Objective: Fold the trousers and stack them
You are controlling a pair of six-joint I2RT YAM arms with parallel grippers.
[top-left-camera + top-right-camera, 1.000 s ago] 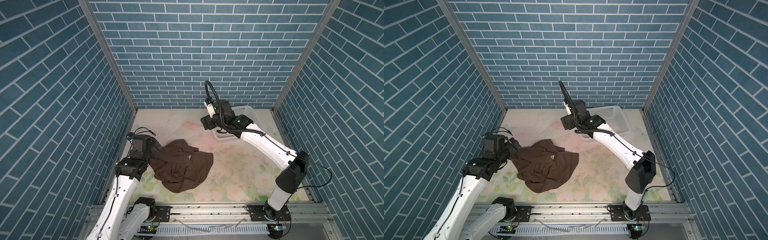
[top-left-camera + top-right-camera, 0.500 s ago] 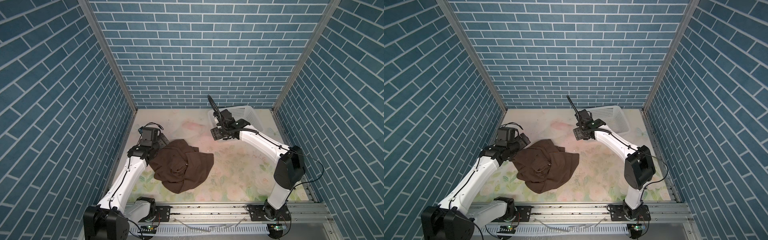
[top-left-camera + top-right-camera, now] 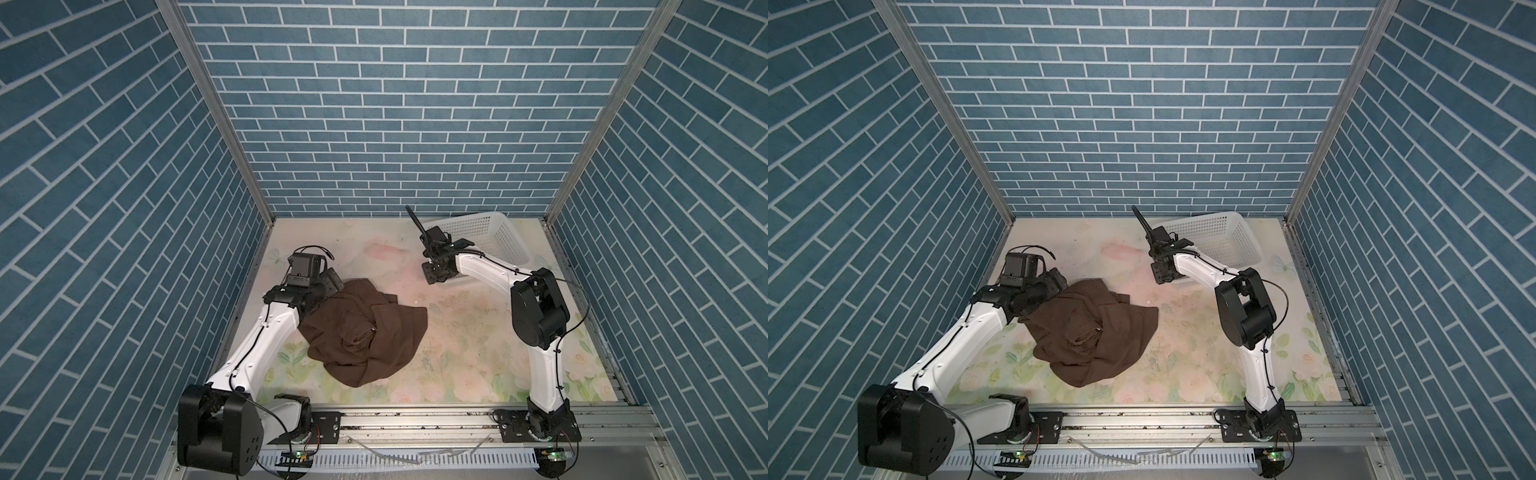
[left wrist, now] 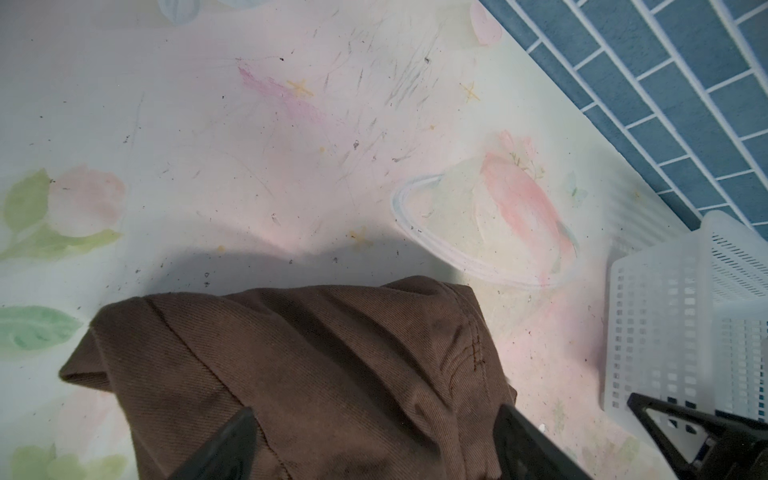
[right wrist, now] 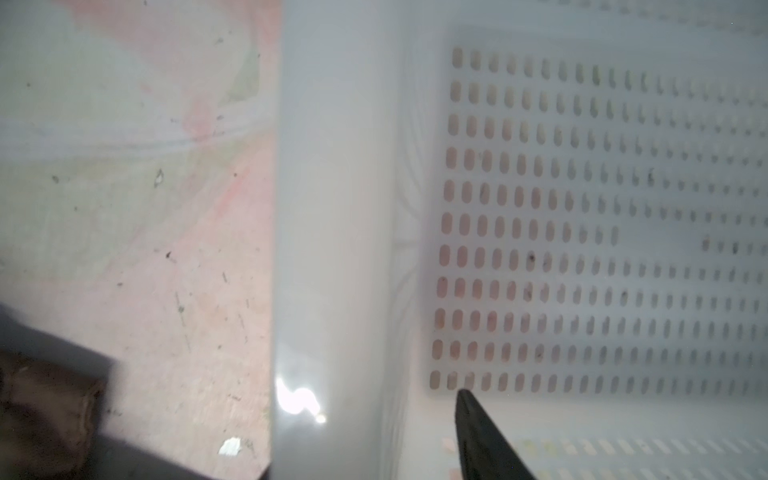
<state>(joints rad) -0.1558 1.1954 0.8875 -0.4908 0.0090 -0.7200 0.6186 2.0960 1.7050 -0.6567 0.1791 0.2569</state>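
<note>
We find the trousers [image 3: 365, 328] lying in a crumpled brown heap on the floral worktop [image 3: 457, 353], left of centre in both top views, unfolded and wholly outside any container. The left gripper [image 3: 332, 286] sits at the heap's far left edge. In the left wrist view its jaws stand wide apart, with cloth [image 4: 311, 374] lying between the two fingers [image 4: 224, 449] and not pinched. Well apart, at the far right corner of the worktop, stands the white perforated basket [image 3: 498, 232]. What we see of its inside is slotted wall and floor. The right gripper [image 3: 434, 277] hangs at the basket's near left corner. In the right wrist view one dark finger [image 5: 478, 432] reaches inside, just past the rim [image 5: 332, 208]. Those jaws are closing but still merely straddle the rim, not yet clamping it.
</note>
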